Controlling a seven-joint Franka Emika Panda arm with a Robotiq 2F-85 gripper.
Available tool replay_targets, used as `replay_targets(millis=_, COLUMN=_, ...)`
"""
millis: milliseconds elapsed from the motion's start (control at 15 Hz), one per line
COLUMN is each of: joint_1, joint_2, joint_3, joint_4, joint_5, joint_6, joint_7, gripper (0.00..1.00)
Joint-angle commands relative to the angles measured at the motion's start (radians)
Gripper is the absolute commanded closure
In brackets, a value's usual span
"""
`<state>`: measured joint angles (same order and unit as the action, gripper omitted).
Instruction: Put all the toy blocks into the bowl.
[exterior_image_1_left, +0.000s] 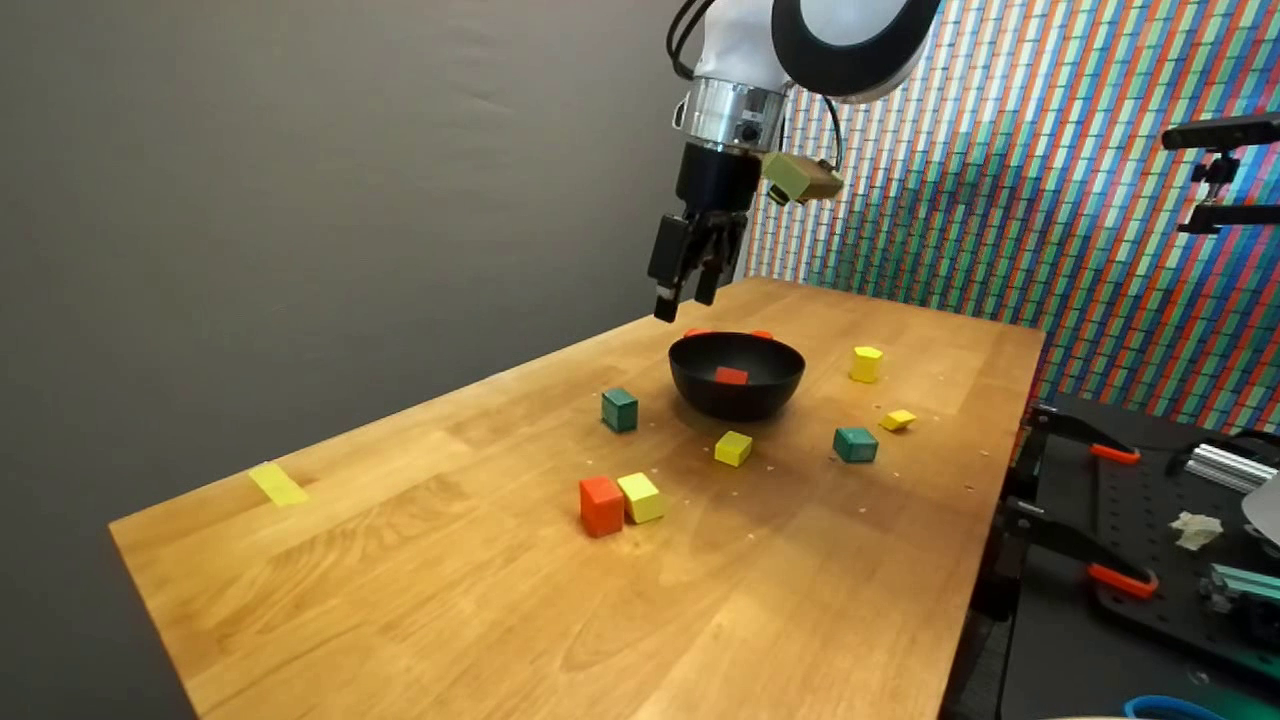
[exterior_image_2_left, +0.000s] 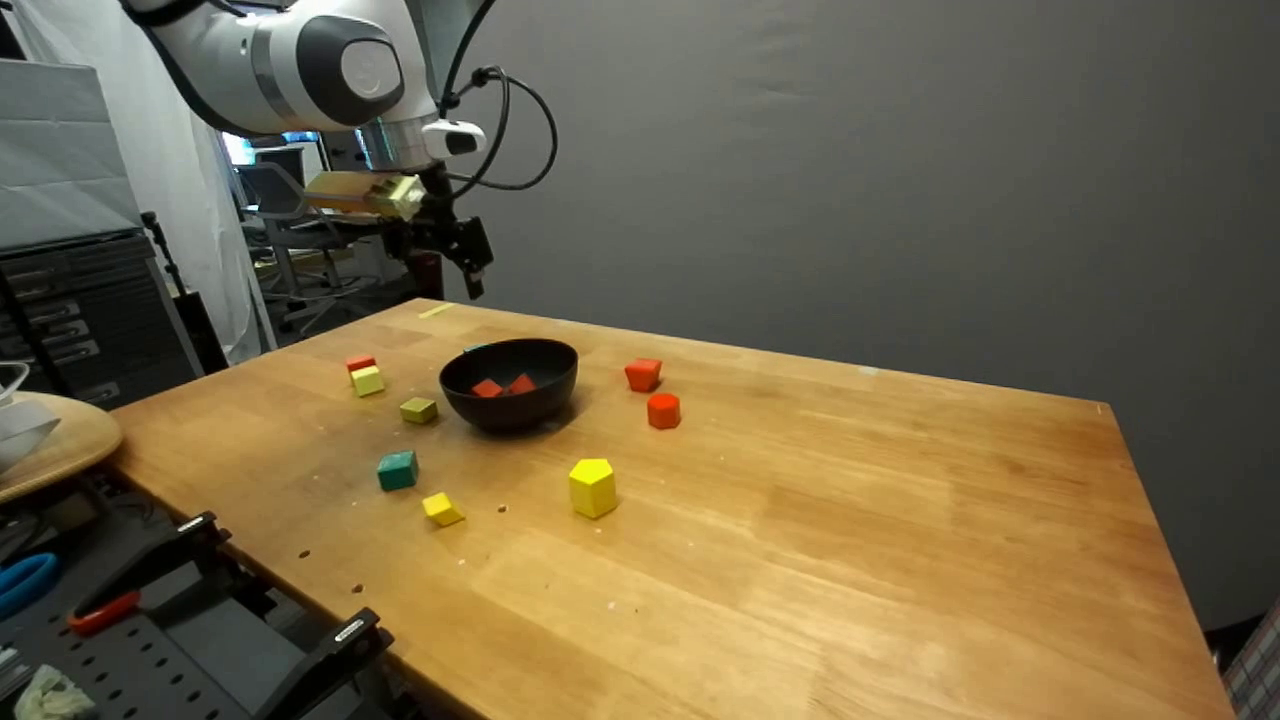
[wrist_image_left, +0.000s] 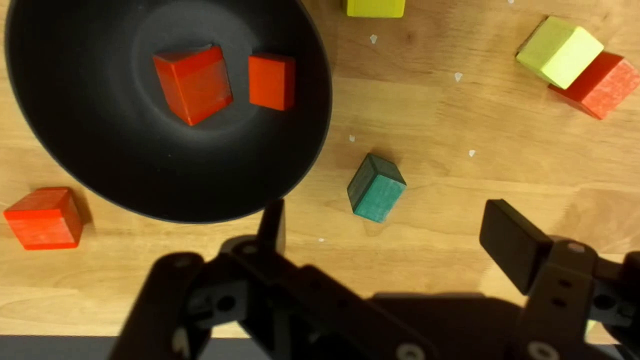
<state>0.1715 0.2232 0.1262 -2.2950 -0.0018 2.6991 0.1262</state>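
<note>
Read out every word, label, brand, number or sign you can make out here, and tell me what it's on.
No text can be read.
Lower clamp and upper clamp, in an exterior view: pale markings, too small to read.
Blocks and bowl: no lettering visible.

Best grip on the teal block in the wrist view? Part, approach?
I'd come from above and pinch the teal block on its two longer sides. The top looks longer than wide, so that's probably the narrower span. Those sides stand skewed to the open gripper; rotate it slightly. Bare table before the bowl should leave finger room.
</note>
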Motion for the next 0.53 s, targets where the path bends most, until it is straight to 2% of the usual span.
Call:
replay_targets(millis=0, joint_1=0.033, joint_2=0.08, joint_3=-0.028, joint_4=0.08, joint_5=-0.089, joint_6=-0.009, joint_7=0.051, gripper=0.0)
replay_targets(millis=200, joint_1=0.074, joint_2=0.177, joint_3=-0.061, joint_4=0.178, joint_5=-0.173, joint_6=-0.024, joint_7=0.101, gripper=0.0)
replay_targets(millis=467, joint_1=0.116, joint_2=0.289, joint_3=-0.086, joint_4=0.294, joint_5=-0.184, joint_6=-0.06, joint_7=0.122, gripper=0.0)
